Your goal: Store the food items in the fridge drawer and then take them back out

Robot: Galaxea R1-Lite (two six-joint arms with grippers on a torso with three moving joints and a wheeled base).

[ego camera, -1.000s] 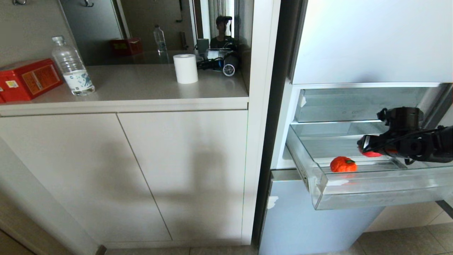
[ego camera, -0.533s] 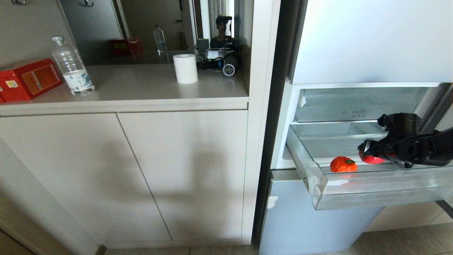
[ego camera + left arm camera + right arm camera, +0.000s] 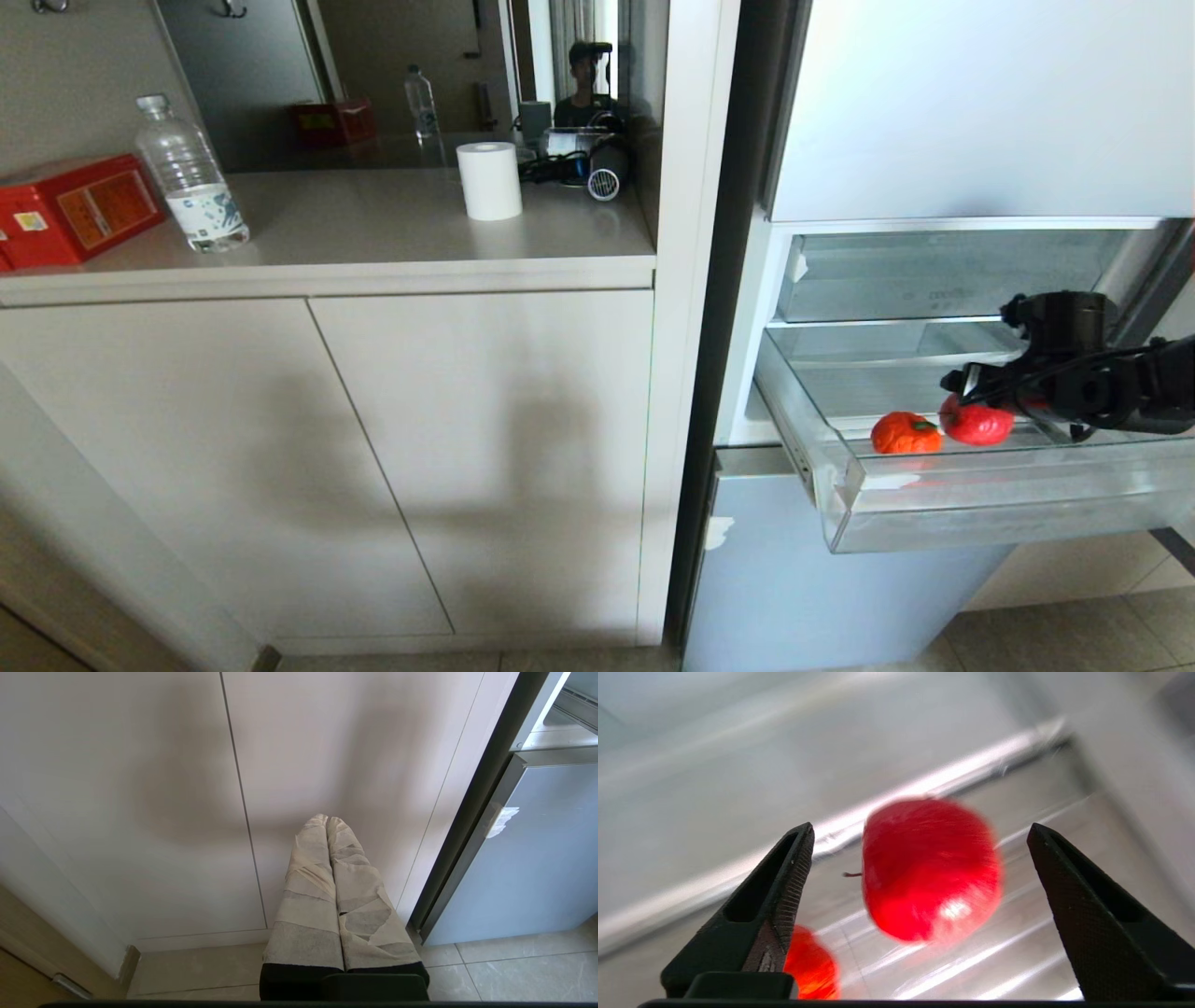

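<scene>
The fridge drawer (image 3: 980,523) stands pulled out, a clear bin with a glossy pale front. Both food items lie side by side on its floor: the orange-red fruit with a green top (image 3: 904,434) and the smooth red fruit (image 3: 976,422). My right gripper (image 3: 962,385) hangs just above and behind the red fruit, open. In the right wrist view the red fruit (image 3: 929,872) sits free between the wide-apart fingers (image 3: 784,896), touching neither, and the orange-red one (image 3: 812,966) peeks out beside one finger. My left gripper (image 3: 327,819) is shut and parked low before the cabinet doors.
A shallower clear tray (image 3: 934,275) sits above the drawer and a glossy blue panel (image 3: 794,579) below it. Left of the fridge, a counter (image 3: 373,233) carries a water bottle (image 3: 191,177), red box (image 3: 75,210) and paper roll (image 3: 489,180). A person shows in the mirror (image 3: 588,79).
The right gripper's jaws have opened and let go of the red fruit, which dropped to the drawer floor beside the orange-red one. The left arm has not moved.
</scene>
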